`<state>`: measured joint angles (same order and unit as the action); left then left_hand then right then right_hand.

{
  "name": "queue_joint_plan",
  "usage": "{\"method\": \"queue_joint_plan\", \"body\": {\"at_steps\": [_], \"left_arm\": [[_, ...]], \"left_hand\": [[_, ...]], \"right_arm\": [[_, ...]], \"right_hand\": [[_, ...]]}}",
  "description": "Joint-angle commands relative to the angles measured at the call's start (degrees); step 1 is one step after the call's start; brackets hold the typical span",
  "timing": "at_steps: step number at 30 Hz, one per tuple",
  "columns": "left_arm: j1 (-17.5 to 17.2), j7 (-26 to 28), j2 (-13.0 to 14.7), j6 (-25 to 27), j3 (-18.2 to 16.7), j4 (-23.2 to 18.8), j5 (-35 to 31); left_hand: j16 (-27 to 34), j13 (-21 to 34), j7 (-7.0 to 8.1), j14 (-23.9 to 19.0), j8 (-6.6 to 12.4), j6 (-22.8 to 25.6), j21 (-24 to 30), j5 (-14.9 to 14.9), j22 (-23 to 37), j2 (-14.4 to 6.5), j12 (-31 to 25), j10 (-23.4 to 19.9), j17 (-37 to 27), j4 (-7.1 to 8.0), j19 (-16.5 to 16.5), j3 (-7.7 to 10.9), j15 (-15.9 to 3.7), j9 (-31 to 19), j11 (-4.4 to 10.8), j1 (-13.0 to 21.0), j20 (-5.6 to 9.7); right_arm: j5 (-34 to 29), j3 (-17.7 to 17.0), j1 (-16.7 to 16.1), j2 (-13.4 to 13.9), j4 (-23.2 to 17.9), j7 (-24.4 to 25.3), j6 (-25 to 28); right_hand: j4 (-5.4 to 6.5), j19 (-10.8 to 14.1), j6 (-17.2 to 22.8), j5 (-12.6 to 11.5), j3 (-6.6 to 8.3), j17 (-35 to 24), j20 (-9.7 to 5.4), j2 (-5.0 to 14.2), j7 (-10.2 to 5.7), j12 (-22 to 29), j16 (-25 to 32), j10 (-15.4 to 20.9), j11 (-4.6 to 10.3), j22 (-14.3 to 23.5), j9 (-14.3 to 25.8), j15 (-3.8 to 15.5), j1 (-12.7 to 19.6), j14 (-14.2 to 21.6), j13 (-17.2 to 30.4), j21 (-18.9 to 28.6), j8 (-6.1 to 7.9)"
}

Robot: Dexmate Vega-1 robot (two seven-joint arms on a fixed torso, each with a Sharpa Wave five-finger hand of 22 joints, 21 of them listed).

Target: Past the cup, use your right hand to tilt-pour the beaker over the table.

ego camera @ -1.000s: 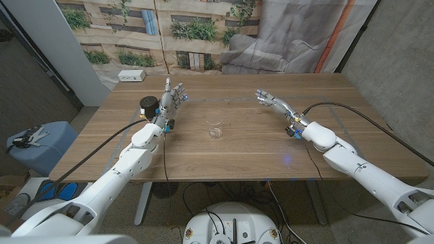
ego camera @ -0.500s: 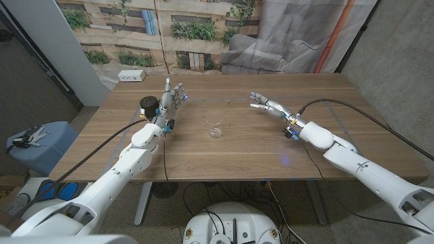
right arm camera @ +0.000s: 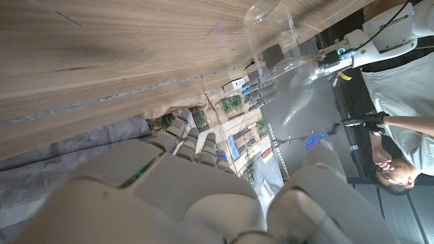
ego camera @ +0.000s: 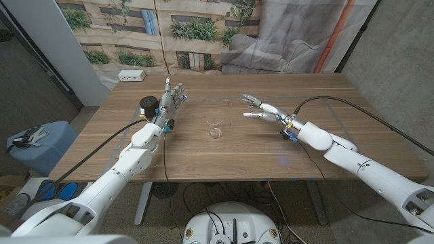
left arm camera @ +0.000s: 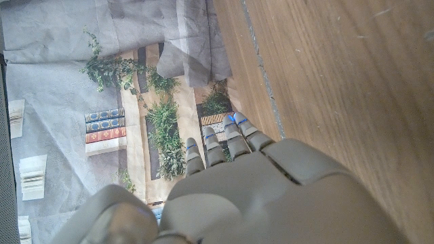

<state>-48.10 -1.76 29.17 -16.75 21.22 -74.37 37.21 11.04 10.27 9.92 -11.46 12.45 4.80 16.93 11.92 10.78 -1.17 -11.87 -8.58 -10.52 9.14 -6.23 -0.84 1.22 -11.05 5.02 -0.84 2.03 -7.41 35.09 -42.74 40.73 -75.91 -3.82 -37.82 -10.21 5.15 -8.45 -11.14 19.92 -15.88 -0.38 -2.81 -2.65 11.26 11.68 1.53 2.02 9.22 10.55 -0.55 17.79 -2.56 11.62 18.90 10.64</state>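
One clear glass beaker [ego camera: 215, 128] is standing upright near the middle of the bench [ego camera: 271, 152], with nothing touching it. No separate cup can be told apart from the glass vessel in the head view. The right hand [ego camera: 263, 110] is hovering over the bench to the beaker's right and slightly beyond it, fingers spread and grasping nothing. The left hand [ego camera: 173, 99] is held edge-on above the bench on the beaker's other side, fingers straight and apart, also released, just beside a black round object [ego camera: 148, 105].

Judging by this layout, the step in hand is the reach and grasp. Doing it well likely means bringing the right hand in low from the side, wrapping the glass wall at mid-height rather than at the rim, and closing gently, since clear glass is slippery and tips easily. Only then lifting, carrying and tilting slowly.
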Motion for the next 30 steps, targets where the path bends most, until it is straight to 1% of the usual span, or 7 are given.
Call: {"method": "queue_joint_plan", "body": {"at_steps": [1, 4, 8, 10, 16, 22, 30], "left_arm": [[0.02, -0.01, 0.00, 0.04, 0.00, 0.02, 0.01], [0.03, -0.01, -0.02, 0.02, 0.01, 0.06, 0.00], [0.04, -0.02, -0.04, 0.01, 0.01, 0.08, 0.00], [0.04, -0.02, -0.04, 0.00, 0.02, 0.09, -0.01], [0.04, -0.01, -0.07, -0.02, 0.04, 0.11, -0.03], [0.00, 0.23, -0.14, -0.05, 0.03, 0.06, -0.10], [0.00, 0.01, -0.06, -0.02, 0.03, 0.06, -0.03]], "left_hand": [[0.08, 0.14, 0.32, -0.53, -0.37, 0.49, -0.07, 0.33, 0.31, -0.55, 0.13, -0.41, -0.12, 0.04, -0.67, -0.24, -0.04, -0.17, 0.04, 0.11, 0.63], [0.06, 0.14, 0.33, -0.51, -0.38, 0.52, -0.10, 0.33, 0.31, -0.56, 0.13, -0.44, -0.12, 0.04, -0.68, -0.28, -0.05, -0.17, 0.06, 0.11, 0.65], [0.04, 0.14, 0.36, -0.46, -0.40, 0.52, -0.12, 0.34, 0.31, -0.58, 0.14, -0.45, -0.12, 0.04, -0.71, -0.33, -0.09, -0.18, 0.02, 0.12, 0.64], [0.04, 0.14, 0.31, -0.47, -0.42, 0.51, -0.15, 0.34, 0.31, -0.59, 0.16, -0.42, -0.12, 0.04, -0.69, -0.36, -0.07, -0.18, -0.01, 0.12, 0.65], [0.05, 0.14, 0.39, -0.50, -0.44, 0.58, -0.19, 0.35, 0.31, -0.62, 0.18, -0.44, -0.12, 0.03, -0.72, -0.45, -0.05, -0.18, 0.06, 0.13, 0.64], [0.04, 0.15, 0.34, -0.51, -0.49, 0.55, -0.24, 0.35, 0.31, -0.65, 0.21, -0.42, -0.12, 0.03, -0.75, -0.53, -0.08, -0.18, 0.09, 0.13, 0.64], [0.03, 0.15, 0.31, -0.51, -0.58, 0.45, -0.31, 0.36, 0.31, -0.69, 0.22, -0.47, -0.12, 0.03, -0.77, -0.67, -0.07, -0.19, 0.06, 0.14, 0.64]], "right_arm": [[-3.70, 1.27, 0.39, 0.05, -2.12, -1.43, 0.03], [-4.93, 1.69, 0.85, -0.10, -2.33, -1.64, 0.67], [-5.97, 2.39, 1.53, -0.25, -2.42, -2.38, 1.37], [-5.93, 2.71, 1.75, -0.41, -2.26, -2.82, 1.70], [-6.63, 3.87, 2.96, -1.17, -0.99, -3.62, 2.21], [-7.23, 5.26, 4.67, -2.80, 1.56, -3.81, 2.38], [-7.05, 6.71, 6.22, -4.33, 4.21, -4.01, 2.88]], "right_hand": [[0.01, -0.38, -1.26, 0.31, 0.42, 0.12, 1.46, -0.27, -0.19, 0.13, 0.03, -0.76, -0.04, 0.26, 0.28, -1.20, 1.69, -0.95, 0.18, -0.76, 0.17], [0.09, -0.52, -1.48, 0.37, 0.48, 0.18, 2.13, -0.41, -0.23, 0.06, -0.06, -1.08, -0.10, 0.28, 0.31, -1.58, 2.05, -1.42, 0.22, -1.13, 0.23], [0.20, -0.91, -1.71, 0.46, 0.52, 0.24, 2.58, -0.62, -0.23, 0.03, -0.11, -1.40, -0.09, 0.32, 0.36, -2.50, 2.47, -1.98, 0.27, -1.71, 0.33], [0.26, -1.01, -1.97, 0.50, 0.55, 0.27, 3.00, -0.75, -0.23, -0.11, -0.15, -1.97, -0.40, 0.34, 0.38, -3.11, 2.73, -2.35, 0.30, -2.03, 0.34], [0.22, -1.41, -3.54, 0.48, 0.63, 0.34, 3.75, -1.24, -0.01, -0.33, -0.28, -3.21, -1.14, 0.38, 0.44, -3.82, 3.61, -3.48, 0.40, -2.89, 0.10], [0.15, -1.50, -4.25, 0.40, 0.71, 0.38, 3.77, -1.50, 0.00, -0.39, -0.32, -3.81, -1.18, 0.39, 0.46, -3.83, 4.19, -4.02, 0.44, -3.28, 0.07], [0.12, -1.47, -4.53, 0.30, 0.82, 0.45, 3.62, -1.85, 0.06, -0.57, -0.26, -5.02, -1.88, 0.40, 0.49, -3.81, 4.98, -4.43, 0.49, -3.78, 0.28]]}}
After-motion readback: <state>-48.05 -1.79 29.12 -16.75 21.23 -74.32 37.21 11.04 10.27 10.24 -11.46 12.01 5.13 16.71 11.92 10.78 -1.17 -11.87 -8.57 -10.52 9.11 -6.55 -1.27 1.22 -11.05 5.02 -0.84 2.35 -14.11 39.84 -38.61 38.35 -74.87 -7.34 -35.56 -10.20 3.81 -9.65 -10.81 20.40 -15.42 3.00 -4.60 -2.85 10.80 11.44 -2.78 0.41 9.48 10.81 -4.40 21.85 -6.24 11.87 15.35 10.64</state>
